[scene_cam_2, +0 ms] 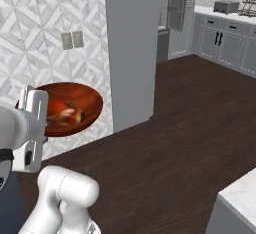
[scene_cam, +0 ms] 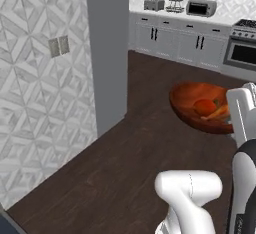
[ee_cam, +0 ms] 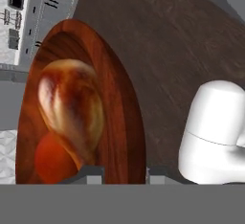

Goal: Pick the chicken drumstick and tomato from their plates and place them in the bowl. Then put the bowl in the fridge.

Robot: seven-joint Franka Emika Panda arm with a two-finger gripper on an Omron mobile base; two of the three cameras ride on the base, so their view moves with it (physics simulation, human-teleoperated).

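Dark wood floor (scene_cam: 125, 178) — patterned wall (scene_cam: 40, 78)

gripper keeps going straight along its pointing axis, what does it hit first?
Most likely the bowl itself: in the hand view its rim sits between the gripper fingertips, so the bowl is dead ahead. Past the rim lies dark wood floor, with depth unclear. The chicken drumstick and tomato lie off to one side.

Home kitchen — grey cabinets (scene_cam: 175, 40), stove (scene_cam: 242, 50), toaster (scene_cam: 153, 5).
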